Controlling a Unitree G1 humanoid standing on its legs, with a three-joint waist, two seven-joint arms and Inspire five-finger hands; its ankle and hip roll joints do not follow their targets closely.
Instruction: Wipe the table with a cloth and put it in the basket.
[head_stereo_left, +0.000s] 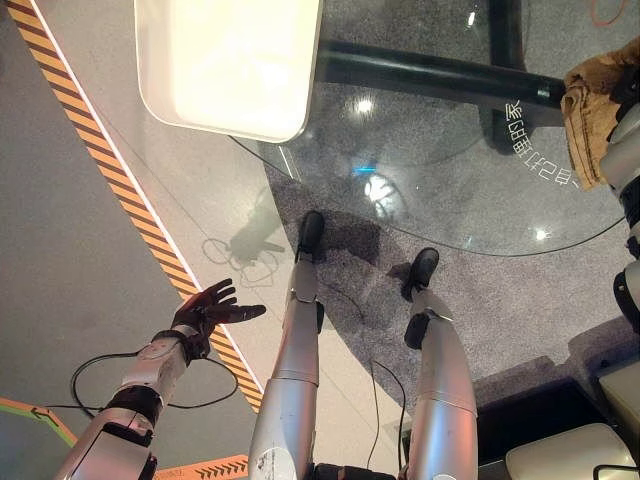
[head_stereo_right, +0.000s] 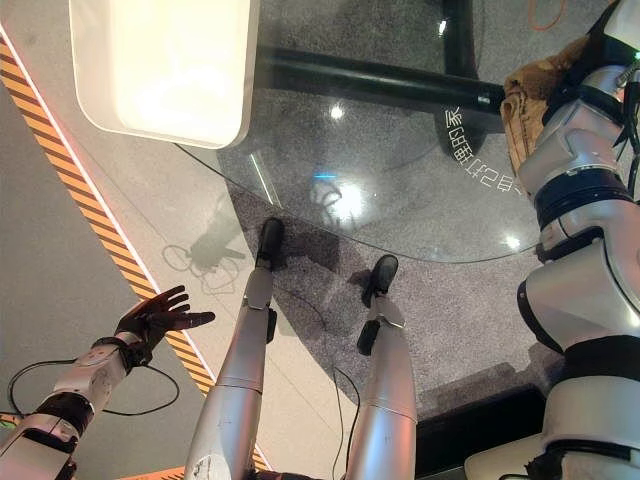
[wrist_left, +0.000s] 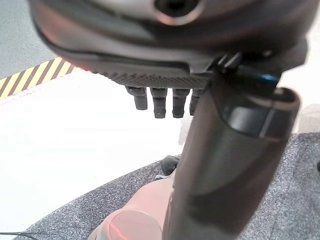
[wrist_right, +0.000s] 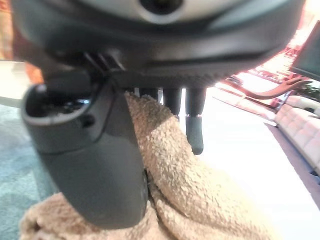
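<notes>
While right hand (wrist_right: 115, 150) grips tan cloth (wrist_right: 190, 195), thumb pressed against fabric and fingers (wrist_right: 195, 125) curled over it, cloth bunches at about 2 o'clock in head views, over edge of round glass table (head_stereo_left: 450, 180). Left hand (head_stereo_left: 205, 312) hangs at 8 o'clock, off table, above striped floor tape (head_stereo_left: 120, 190), fingers spread and relaxed, holding nothing. White basket (head_stereo_left: 230, 70) sits at 11 o'clock on table, well apart from cloth.
</notes>
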